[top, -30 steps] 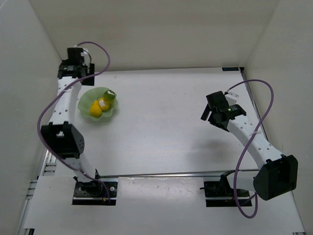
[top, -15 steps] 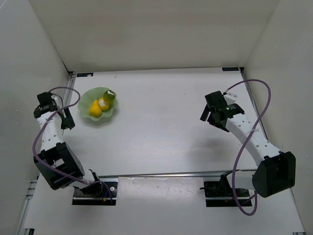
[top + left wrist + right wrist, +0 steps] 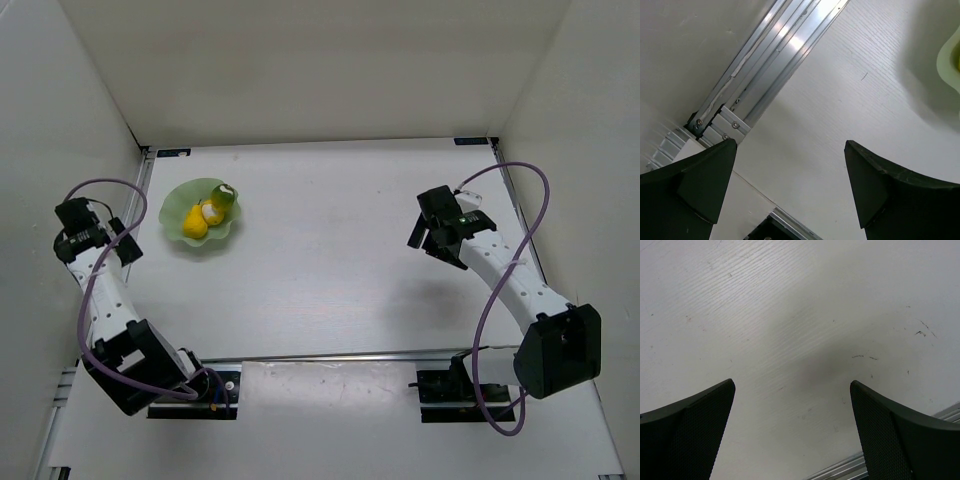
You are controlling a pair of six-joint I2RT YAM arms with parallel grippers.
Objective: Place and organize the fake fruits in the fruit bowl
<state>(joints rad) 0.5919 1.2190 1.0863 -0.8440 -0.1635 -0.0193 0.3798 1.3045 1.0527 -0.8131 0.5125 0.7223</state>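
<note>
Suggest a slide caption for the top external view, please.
Three fake fruits rest in the fruit bowl; left arm's fingers and right arm's fingers open, clear of it.

The bench [image 3: 330, 260] was a white board with a fine linear grain. It was enclosed by a plain white back panel [image 3: 320, 70], left panel [image 3: 50, 110] and right panel [image 3: 585, 90]. Small dark markers [image 3: 173, 152] sat at its two far corners. A metal strip [image 3: 330, 356] ran across its near edge.

In the left wrist view, a ribbed aluminium rail [image 3: 775, 55] ran diagonally along the bench edge and ended at a bracket [image 3: 722, 125] with visible screws.

In the right wrist view, the bench surface carried several short dark scuffs [image 3: 922, 330] and specks. A soft shadow [image 3: 820, 365] lay across its middle.
</note>
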